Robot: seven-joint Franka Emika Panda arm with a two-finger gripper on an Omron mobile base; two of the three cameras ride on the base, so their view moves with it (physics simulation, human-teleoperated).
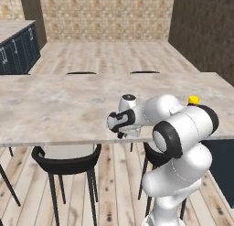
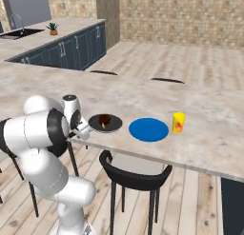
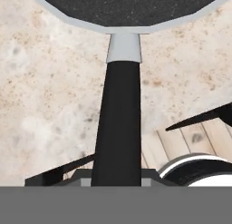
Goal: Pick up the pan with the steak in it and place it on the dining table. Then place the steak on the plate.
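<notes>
Right base view: the dining table (image 2: 205, 115), a long marbled stone top, spans the frame, with the blue-fronted counter (image 2: 62, 48) behind it at upper left and a black chair (image 2: 136, 177) tucked under its near edge. On the tabletop near that edge sits the pan (image 2: 106, 123), flat on the stone, handle pointing toward the arm. Just beside the pan lies a blue plate (image 2: 148, 129), and beyond that a yellow cup (image 2: 178, 122) stands upright. The steak (image 2: 104, 119) rests inside the pan. The gripper (image 2: 82, 132) is clamped narrowly on the pan handle (image 3: 118, 123), which the hand view shows running straight between the fingers.
</notes>
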